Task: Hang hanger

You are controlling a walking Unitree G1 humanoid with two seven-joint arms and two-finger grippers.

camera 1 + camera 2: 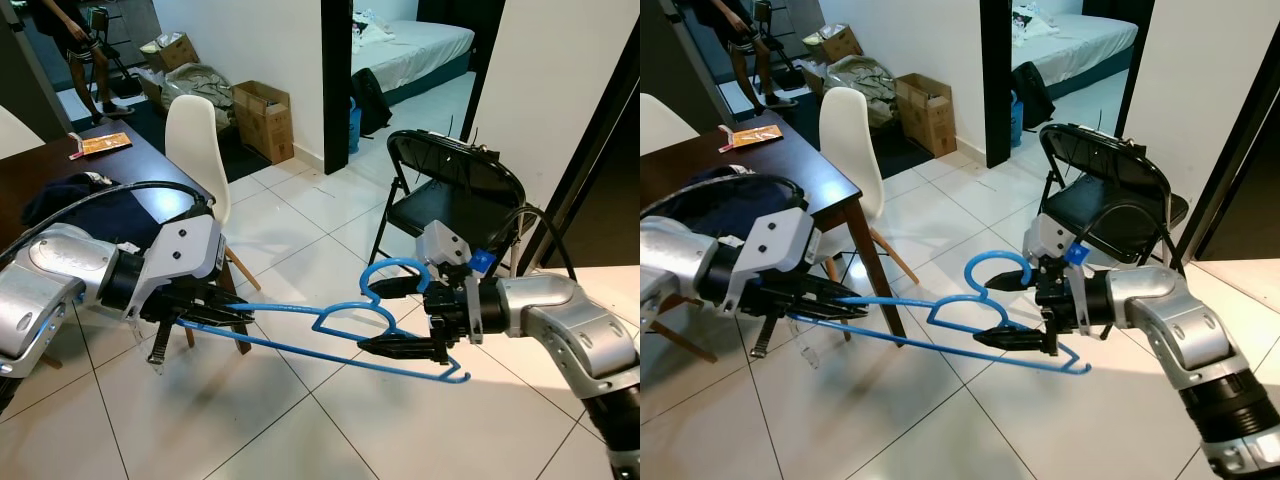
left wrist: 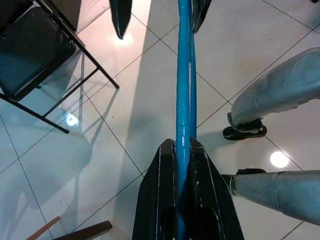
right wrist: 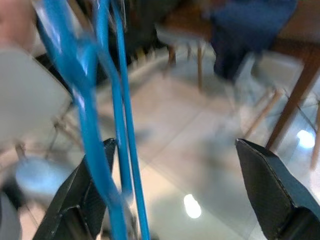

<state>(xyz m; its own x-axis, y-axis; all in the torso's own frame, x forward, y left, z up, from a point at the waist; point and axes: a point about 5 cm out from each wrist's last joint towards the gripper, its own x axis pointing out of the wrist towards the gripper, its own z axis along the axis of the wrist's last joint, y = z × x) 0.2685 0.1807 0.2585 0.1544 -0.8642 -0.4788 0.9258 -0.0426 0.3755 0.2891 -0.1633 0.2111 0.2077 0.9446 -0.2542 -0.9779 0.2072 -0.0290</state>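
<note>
Left eye: blue hanger held level over the tiled floor between both arms, in front of the black folding chair.
Left wrist: left gripper clenched on the hanger's end.
Right wrist: right gripper spread wide, hanger against one finger.

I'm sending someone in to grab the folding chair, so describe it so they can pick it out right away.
Look at the dark doorway that opens onto the bedroom; just in front of its right side, on the white tiled floor, stands the black folding chair. Unlike the white moulded chair with wooden legs by the dark wooden table, it has a thin black metal frame and a padded black seat.
</note>
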